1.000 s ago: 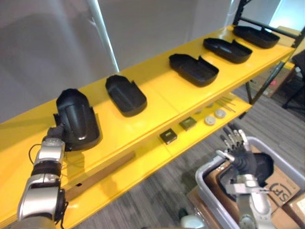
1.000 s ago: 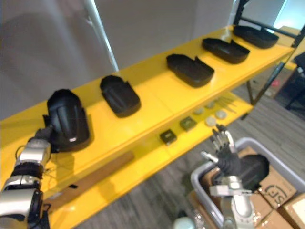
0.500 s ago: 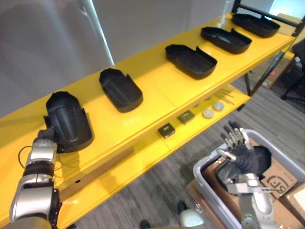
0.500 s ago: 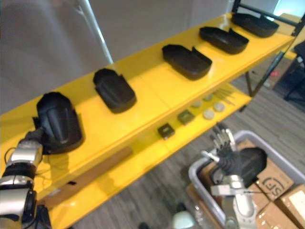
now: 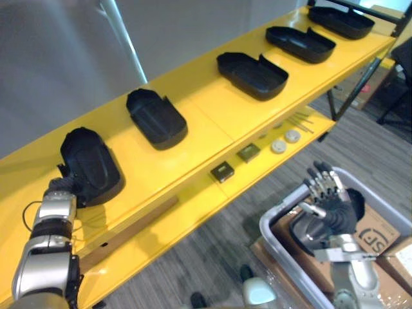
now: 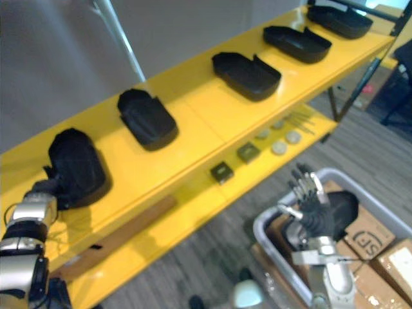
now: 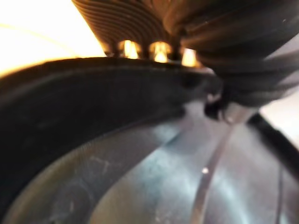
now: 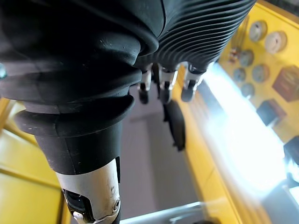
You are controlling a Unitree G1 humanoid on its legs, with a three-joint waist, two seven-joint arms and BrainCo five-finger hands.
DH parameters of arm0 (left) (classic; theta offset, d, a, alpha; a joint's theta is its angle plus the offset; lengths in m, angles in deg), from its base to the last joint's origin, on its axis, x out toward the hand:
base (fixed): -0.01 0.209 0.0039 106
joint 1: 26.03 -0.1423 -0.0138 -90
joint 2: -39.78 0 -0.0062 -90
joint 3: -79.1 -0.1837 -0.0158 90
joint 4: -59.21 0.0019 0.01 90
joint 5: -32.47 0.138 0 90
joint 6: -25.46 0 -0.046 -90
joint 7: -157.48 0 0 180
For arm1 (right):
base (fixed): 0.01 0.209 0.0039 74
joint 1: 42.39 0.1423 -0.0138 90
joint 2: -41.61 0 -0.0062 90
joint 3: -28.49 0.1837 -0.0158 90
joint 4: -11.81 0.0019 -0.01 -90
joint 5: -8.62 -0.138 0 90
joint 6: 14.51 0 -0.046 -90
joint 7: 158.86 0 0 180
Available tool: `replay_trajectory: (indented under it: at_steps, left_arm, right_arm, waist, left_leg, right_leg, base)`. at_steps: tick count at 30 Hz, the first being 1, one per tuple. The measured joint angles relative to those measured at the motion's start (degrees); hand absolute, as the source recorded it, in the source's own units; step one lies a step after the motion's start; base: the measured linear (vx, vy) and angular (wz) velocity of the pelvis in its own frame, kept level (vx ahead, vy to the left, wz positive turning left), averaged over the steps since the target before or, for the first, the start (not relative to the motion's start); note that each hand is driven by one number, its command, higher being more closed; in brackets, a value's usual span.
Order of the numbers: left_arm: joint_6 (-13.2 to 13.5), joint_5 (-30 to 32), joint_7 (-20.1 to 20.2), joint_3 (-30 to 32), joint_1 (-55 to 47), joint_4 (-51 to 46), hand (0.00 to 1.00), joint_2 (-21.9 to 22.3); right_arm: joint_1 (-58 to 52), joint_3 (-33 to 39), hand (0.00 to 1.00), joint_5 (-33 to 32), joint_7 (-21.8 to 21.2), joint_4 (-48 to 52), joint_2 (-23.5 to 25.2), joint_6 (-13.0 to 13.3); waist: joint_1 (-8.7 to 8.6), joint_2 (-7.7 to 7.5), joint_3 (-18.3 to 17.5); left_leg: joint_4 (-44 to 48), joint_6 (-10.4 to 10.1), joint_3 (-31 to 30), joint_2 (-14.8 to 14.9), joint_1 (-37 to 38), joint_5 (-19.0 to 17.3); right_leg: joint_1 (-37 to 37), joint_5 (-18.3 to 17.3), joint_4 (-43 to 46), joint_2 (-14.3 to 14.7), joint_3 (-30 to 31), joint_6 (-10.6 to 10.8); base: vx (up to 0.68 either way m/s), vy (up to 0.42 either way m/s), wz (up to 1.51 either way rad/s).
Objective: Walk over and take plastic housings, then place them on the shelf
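Five black plastic housings lie in a row on the yellow shelf (image 5: 206, 122). The leftmost housing (image 5: 90, 166) lies flat, hollow side up, and my left hand (image 5: 59, 192) is at its near end, fingers hidden against the rim. The left wrist view looks into that housing's hollow (image 7: 117, 163) from very close. The other housings (image 5: 156, 119), (image 5: 252, 75), (image 5: 300, 44) stand farther right. My right hand (image 5: 331, 209) hovers open, fingers straight, over a grey bin (image 5: 273, 222) at the lower right, holding nothing. A dark housing-like part (image 5: 306, 233) lies in the bin under it.
A lower yellow shelf carries two small square parts (image 5: 223, 172), round discs (image 5: 279, 147) and a wooden strip (image 5: 129, 228). Cardboard boxes (image 5: 380, 238) sit in and beside the bin. A shelf post (image 5: 351, 90) stands at the right.
The leftmost housing has been lowered a little and now lies flat, its hollow up as before. My left hand stays at its near end. The view has shifted; the right hand hardly moved.
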Motion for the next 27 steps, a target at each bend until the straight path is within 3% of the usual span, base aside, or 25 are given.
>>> replay_trajectory:
  at_steps: [8, 13, 18, 22, 27]
  left_arm:
    - [0.9, -0.3, -1.5, 0.0, -0.1, 0.0, 0.00, 0.0]
    - [3.3, -0.3, -6.5, 0.0, -0.1, 0.0, 0.00, 0.0]
    - [7.0, -0.2, -12.5, 0.4, 0.3, -2.9, 0.00, -1.9]
    - [11.1, -0.2, -15.8, 0.4, 3.6, -7.2, 0.00, -5.7]
    - [16.5, -0.2, -16.9, 0.4, 4.3, -11.8, 0.00, -5.2]
  right_arm:
    - [-0.1, 0.4, 0.00, 0.0, -0.6, 0.1, -0.7, 0.0]
    - [-0.2, 1.3, 0.00, -0.1, -2.0, 0.1, -0.7, 0.0]
    - [0.0, 0.2, 0.00, -1.3, -3.3, 0.1, -0.7, 0.5]
    - [0.1, -3.9, 0.00, -1.8, -4.2, 0.1, -0.7, 2.9]
    - [1.3, -7.0, 0.00, -1.4, -3.0, 0.1, -0.7, 6.3]
  waist:
    - [-0.41, 0.40, 0.8]
    - [-0.43, 0.42, 0.8]
    - [-0.21, 0.44, 0.8]
    - [0.20, 0.50, 0.7]
    - [1.30, 0.68, -0.9]
  left_leg:
    - [0.4, 0.0, 0.1, 0.1, 0.0, 0.0]
    - [0.3, 0.0, 0.1, 0.0, -0.1, 0.0]
    - [0.3, 0.0, -0.1, 0.0, -0.1, 0.0]
    - [0.2, -0.1, -1.4, 0.0, -0.2, 0.2]
    - [-0.7, -0.3, -3.2, 0.1, 0.0, 0.7]
  right_leg:
    - [-0.5, -0.6, 1.3, 0.0, 0.1, 0.1]
    - [-0.5, -0.6, 1.3, 0.0, 0.1, 0.1]
    - [-0.5, -0.6, 1.2, 0.0, -0.2, 0.1]
    - [0.1, -0.6, 0.8, -0.2, -1.0, 0.1]
    - [1.8, -0.6, -0.9, -0.3, -3.5, 0.0]
  base:
    - [-0.01, -0.005, -0.01]
    - [0.00, 0.000, 0.00]
    - [0.00, 0.000, 0.00]
    - [0.00, -0.013, 0.10]
    - [0.02, -0.019, 0.21]
